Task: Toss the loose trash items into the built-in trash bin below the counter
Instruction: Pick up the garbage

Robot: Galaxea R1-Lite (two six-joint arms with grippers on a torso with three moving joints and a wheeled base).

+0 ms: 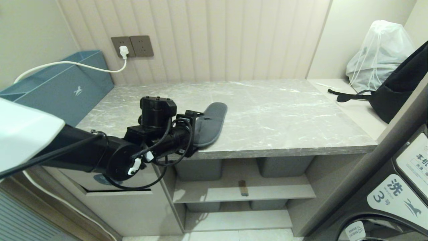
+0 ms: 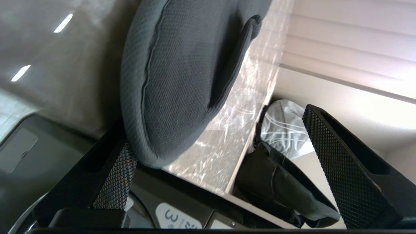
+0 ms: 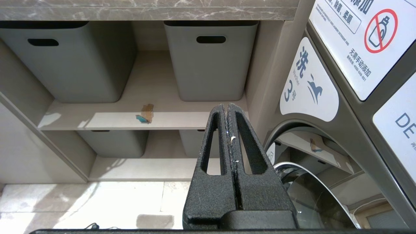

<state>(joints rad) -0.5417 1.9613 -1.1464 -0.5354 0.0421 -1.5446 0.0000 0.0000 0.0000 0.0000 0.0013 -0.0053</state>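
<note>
Laundry nook, pale and evenly lit.
Ribbed beige wall panelling [image 1: 214, 36] with twin grey wall sockets [image 1: 132, 46]; teal box [image 1: 63, 88] left; beige shelf boards [image 3: 107, 118] holding grey plastic tubs [image 3: 209, 58]; pale tiled floor [image 3: 81, 201]; grey washing machine front [image 1: 398, 187] right.

Grey slipper [image 1: 210, 124] overhanging counter [image 1: 284, 117] edge

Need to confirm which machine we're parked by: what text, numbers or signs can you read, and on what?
"洗" and "3" with a running-animal logo: white label on the washer front.
"DE", cut off: white panel at the picture's edge.
Red crossed-out bottle sign: upper notice; its Chinese print reads "无需手动添加", the finest lines too small to read.
White animal logo, no words: blue box.
Blue sticker on the trash bin: hidden by the arm.
</note>
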